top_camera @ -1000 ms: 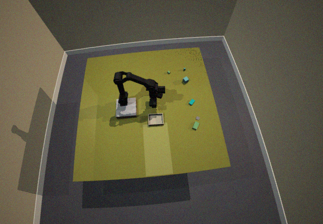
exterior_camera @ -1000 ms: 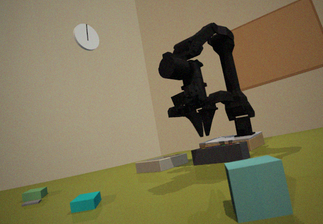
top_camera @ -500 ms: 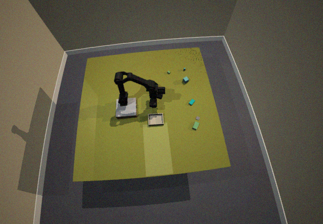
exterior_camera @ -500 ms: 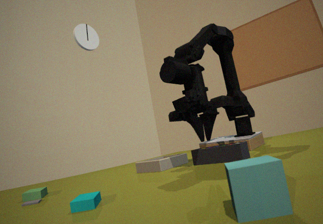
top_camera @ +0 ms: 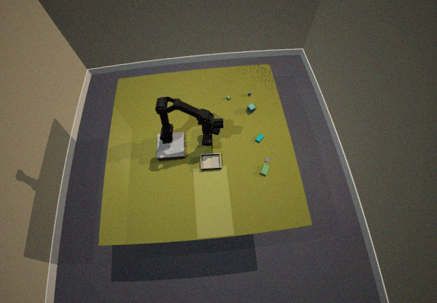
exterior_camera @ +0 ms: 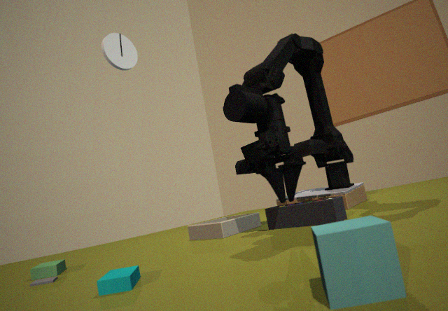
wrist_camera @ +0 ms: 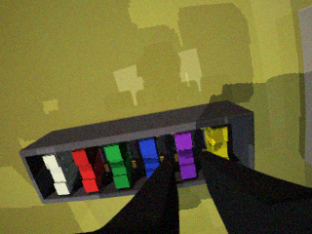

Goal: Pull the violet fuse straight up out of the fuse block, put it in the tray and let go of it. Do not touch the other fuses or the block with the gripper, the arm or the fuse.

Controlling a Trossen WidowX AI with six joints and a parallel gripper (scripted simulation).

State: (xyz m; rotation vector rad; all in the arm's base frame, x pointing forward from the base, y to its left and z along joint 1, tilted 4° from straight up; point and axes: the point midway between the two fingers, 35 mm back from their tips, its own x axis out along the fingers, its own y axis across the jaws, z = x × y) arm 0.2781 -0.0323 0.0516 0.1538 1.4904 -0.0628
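Note:
The fuse block (exterior_camera: 307, 214) (wrist_camera: 141, 124) is a long dark open box holding white, red, green, blue, violet and yellow fuses in a row; the arm hides it in the top view. The violet fuse (wrist_camera: 185, 155) sits in its slot between the blue fuse (wrist_camera: 147, 150) and the yellow fuse (wrist_camera: 218, 138). My gripper (exterior_camera: 286, 201) (wrist_camera: 186, 162) points down, open with a narrow gap and empty. Its fingertips are just above the block, one on each side of the violet fuse in the wrist view. Contact cannot be told. The pale tray (top_camera: 211, 168) (exterior_camera: 205, 231) is beside the block and looks empty.
A light blue block (top_camera: 251, 107) (exterior_camera: 361, 267), a teal block (top_camera: 259, 138) (exterior_camera: 117, 281) and a green block (top_camera: 264, 170) (exterior_camera: 47, 270) lie farther out. A small grey piece (top_camera: 267, 160) (exterior_camera: 44, 281) is beside the green one. The arm stands on a pale base (top_camera: 174, 147).

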